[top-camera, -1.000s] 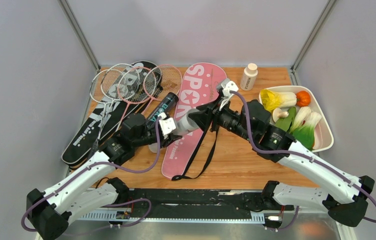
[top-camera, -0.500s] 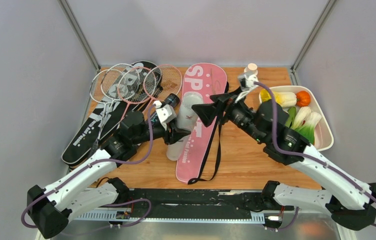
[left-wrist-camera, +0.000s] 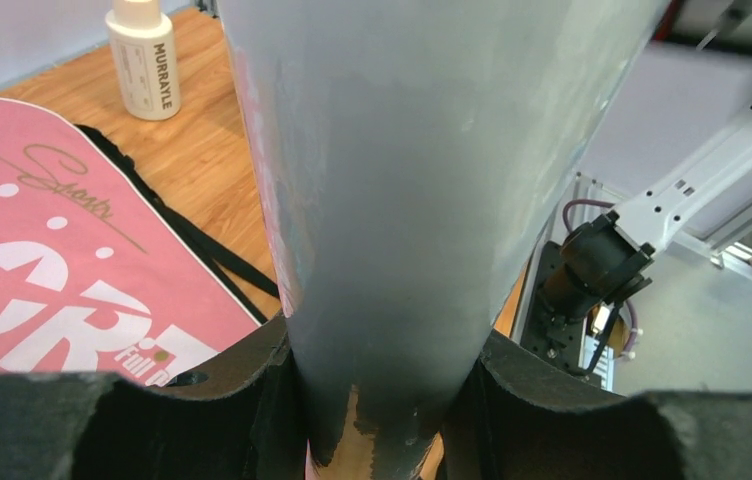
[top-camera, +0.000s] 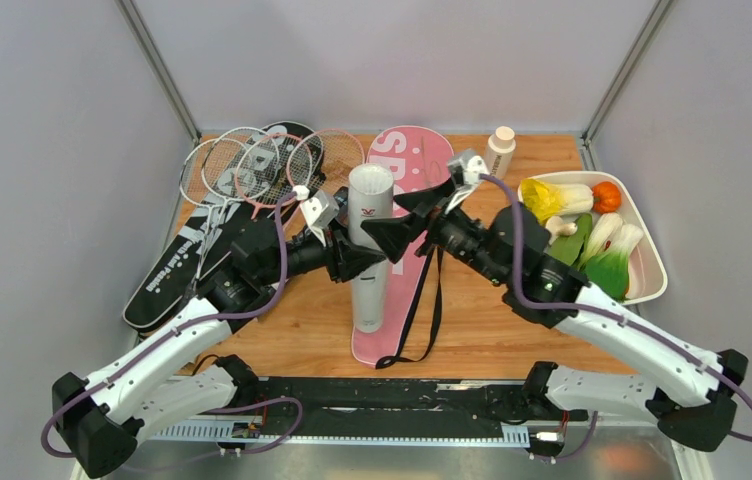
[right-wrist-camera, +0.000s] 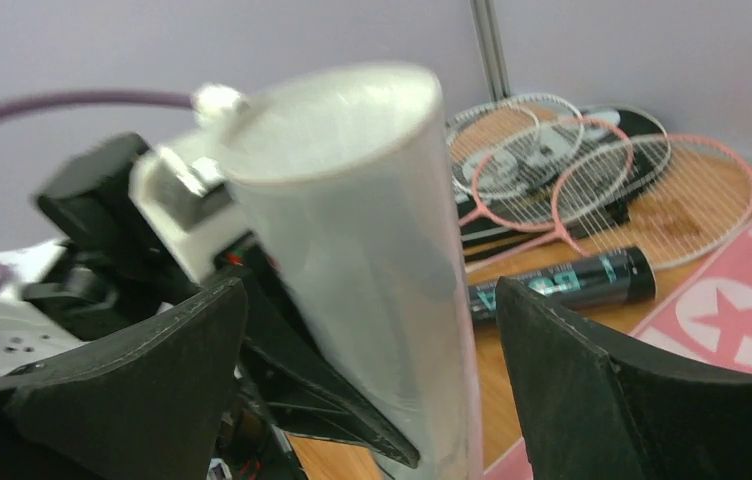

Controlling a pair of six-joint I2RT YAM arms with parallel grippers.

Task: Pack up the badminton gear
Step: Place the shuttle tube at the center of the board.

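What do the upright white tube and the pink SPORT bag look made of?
White tube: likely thin plastic or coated cardboard with a smooth semi-gloss finish. Soft highlights run along its wall and the rim looks thin.
Pink bag: probably woven synthetic fabric, matte. It has printed white lettering, lies flat and limp, and carries a black webbing strap.

The left arm and right arm share white link shells, black joints and black bases; a purple cable loops along each. Fingers are broad, matte black wedges
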